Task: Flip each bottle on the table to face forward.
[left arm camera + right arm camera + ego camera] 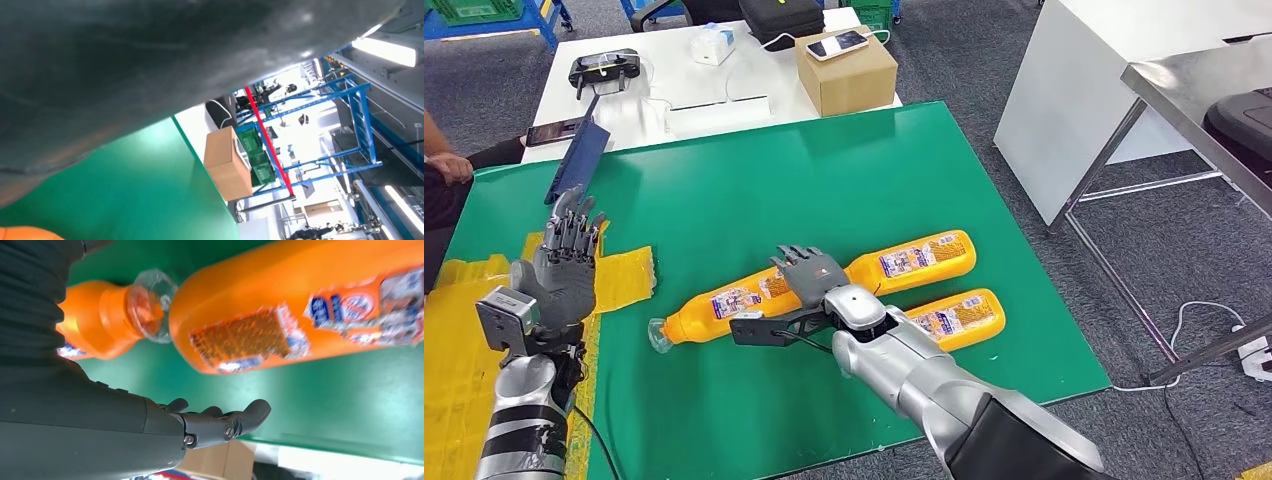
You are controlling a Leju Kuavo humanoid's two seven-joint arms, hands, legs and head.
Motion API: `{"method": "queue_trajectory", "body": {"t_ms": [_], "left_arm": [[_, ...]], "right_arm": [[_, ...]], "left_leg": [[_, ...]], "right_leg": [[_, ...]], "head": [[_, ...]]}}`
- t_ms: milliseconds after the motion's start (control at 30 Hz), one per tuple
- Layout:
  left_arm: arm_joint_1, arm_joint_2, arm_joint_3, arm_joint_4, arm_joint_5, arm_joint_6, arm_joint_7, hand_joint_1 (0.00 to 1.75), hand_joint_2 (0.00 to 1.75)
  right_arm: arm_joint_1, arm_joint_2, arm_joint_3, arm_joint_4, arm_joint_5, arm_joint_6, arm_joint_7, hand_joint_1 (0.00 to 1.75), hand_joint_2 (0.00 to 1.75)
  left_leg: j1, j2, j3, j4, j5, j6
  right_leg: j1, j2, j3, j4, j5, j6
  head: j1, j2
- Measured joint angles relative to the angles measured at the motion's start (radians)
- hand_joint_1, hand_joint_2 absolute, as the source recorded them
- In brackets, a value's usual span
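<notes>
A: Left hand (564, 268) is raised beside the green mat (724, 180), fingers spread, nothing in it, well clear of the bottles.

B: And the nearest bottle to it?

A: Bottle 1 (724, 305) lies on its side, clear cap (657, 335) pointing toward the left hand, its base running under the right hand (812, 275). The right hand hovers flat over that base, fingers extended and apart, gripping nothing. The right wrist view shows a gap between fingers (235, 422) and plastic.

B: Beyond the right hand?

A: Bottle 2 (919, 258) is just past it, bottle 3 (959, 317) beside the forearm. Both are lying down, labels up.

B: Handling?

A: My judgement: full of orange liquid, so fairly heavy. Rigid, smooth plastic, likely slick, and round enough to roll. Best hold is across the broad labelled body, since the neck is too narrow for control. Not fragile.
</notes>
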Motion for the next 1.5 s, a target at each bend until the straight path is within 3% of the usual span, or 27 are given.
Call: {"method": "queue_trajectory", "body": {"t_ms": [133, 367, 500, 600, 800, 933, 1033, 1167, 1333, 1500], "left_arm": [[0.009, -0.001, -0.006, 0.000, 0.010, 0.007, 0.000, 0.00, 0.00], [0.030, -0.001, -0.007, -0.002, 0.016, 0.007, 0.000, 0.00, 0.00], [0.055, -0.001, 0.001, -0.017, 0.021, 0.018, 0.000, 0.00, 1.75], [0.150, -0.005, 0.038, -0.092, 0.046, 0.026, -0.002, 0.00, 1.75], [0.368, -0.041, 0.166, -0.275, 0.092, 0.006, -0.003, 0.00, 1.75], [0.422, -0.060, 0.213, -0.334, 0.089, 0.001, -0.004, 0.00, 0.00], [0.452, -0.084, 0.245, -0.370, 0.082, -0.008, -0.004, 0.00, 0.00], [0.504, -0.127, 0.307, -0.428, 0.086, -0.047, -0.004, 0.00, 0.00], [0.530, -0.176, 0.390, -0.474, 0.085, -0.113, -0.004, 0.00, 0.00], [0.533, -0.208, 0.446, -0.493, 0.078, -0.151, -0.004, 0.00, 0.00]], "right_arm": [[-0.005, 0.000, 0.003, 0.003, 0.016, -0.061, 0.016, 0.00, 1.75], [-0.008, 0.000, 0.013, 0.002, 0.020, -0.075, 0.026, 0.00, 1.75], [-0.004, 0.001, 0.017, -0.024, 0.005, -0.184, -0.053, 0.00, 1.75], [0.054, -0.005, 0.002, -0.179, 0.033, -0.274, -0.152, 0.00, 1.75], [0.331, -0.102, -0.043, -0.738, 0.161, -0.194, -0.203, 0.00, 1.75], [0.412, -0.152, -0.058, -0.917, 0.160, -0.182, -0.227, 0.00, 1.75], [0.476, -0.191, -0.070, -0.998, 0.162, -0.180, -0.273, 0.00, 1.75], [0.611, -0.290, -0.088, -1.120, 0.187, -0.195, -0.313, 0.00, 1.75], [0.760, -0.407, -0.133, -1.219, 0.263, -0.184, -0.274, 0.00, 1.75], [0.855, -0.477, -0.196, -1.250, 0.309, -0.171, -0.230, 0.00, 1.75]], "left_leg": [[0.000, 0.000, 0.000, 0.000, 0.000, 0.000], [0.000, 0.000, 0.000, 0.000, 0.000, 0.000], [0.000, 0.001, -0.001, 0.000, 0.000, 0.000], [0.001, 0.006, 0.001, -0.001, -0.003, -0.002], [0.001, 0.001, -0.001, 0.000, -0.007, -0.002], [0.001, 0.000, -0.002, -0.001, -0.008, -0.001], [0.001, 0.000, 0.000, -0.001, -0.008, -0.001], [0.000, 0.000, 0.000, 0.000, -0.009, -0.001], [0.000, 0.000, 0.000, -0.001, -0.011, 0.001], [0.000, 0.000, 0.000, -0.001, -0.011, 0.001]], "right_leg": [[0.000, 0.000, 0.000, 0.000, 0.000, 0.000], [0.000, 0.000, 0.000, 0.000, 0.000, 0.000], [0.000, 0.001, 0.000, 0.001, 0.000, 0.000], [0.000, 0.006, 0.000, 0.001, -0.001, 0.000], [0.001, 0.002, -0.001, 0.000, -0.007, -0.001], [0.001, 0.002, -0.001, -0.001, -0.007, -0.001], [0.000, 0.002, 0.001, -0.001, -0.007, -0.001], [0.000, 0.002, 0.001, -0.001, -0.007, -0.001], [0.000, 0.002, 0.001, -0.002, -0.007, 0.000], [0.000, 0.002, 0.002, -0.002, -0.007, 0.000]], "head": [[0.000, 0.000], [0.000, 0.000], [0.000, 0.000], [0.000, 0.000], [0.000, 0.000], [0.000, 0.000], [0.000, 0.000], [0.000, 0.000], [0.000, 0.000], [0.000, 0.000]]}}
